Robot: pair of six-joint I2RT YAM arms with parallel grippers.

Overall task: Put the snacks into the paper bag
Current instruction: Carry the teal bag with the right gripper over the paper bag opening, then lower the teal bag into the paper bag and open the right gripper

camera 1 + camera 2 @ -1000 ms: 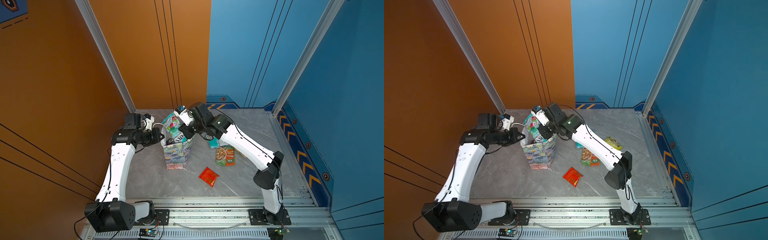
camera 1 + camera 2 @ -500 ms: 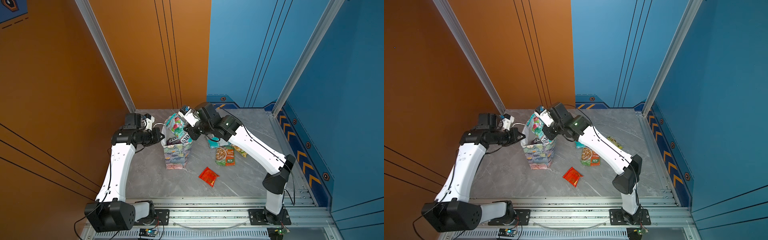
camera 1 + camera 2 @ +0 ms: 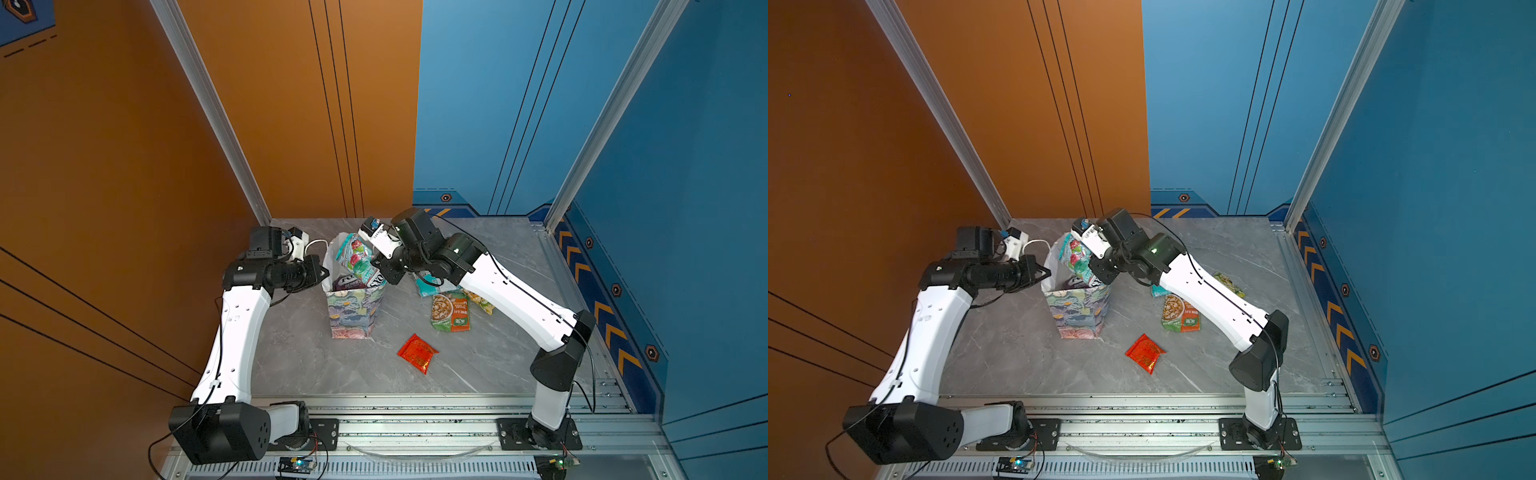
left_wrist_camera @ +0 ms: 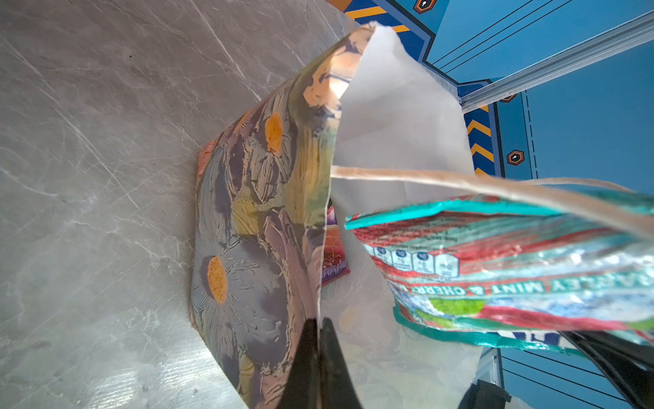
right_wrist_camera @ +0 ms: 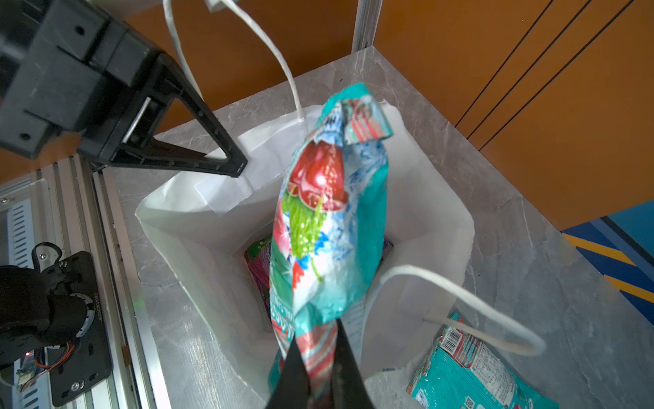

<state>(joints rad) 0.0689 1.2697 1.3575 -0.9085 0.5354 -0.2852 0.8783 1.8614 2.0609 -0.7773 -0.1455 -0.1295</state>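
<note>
Teal candy packet hangs pinched in the right end effector over the paper bag, whose near rim the left end effector pinches.

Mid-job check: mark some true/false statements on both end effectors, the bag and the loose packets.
1. The right end effector is shut on the teal packet over the open paper bag. True.
2. The left end effector is open, clear of the bag. False: it is shut on the bag's wall.
3. The red packet lies inside the bag. False: it lies on the table.
4. A purple packet lies inside the bag. True.
</note>
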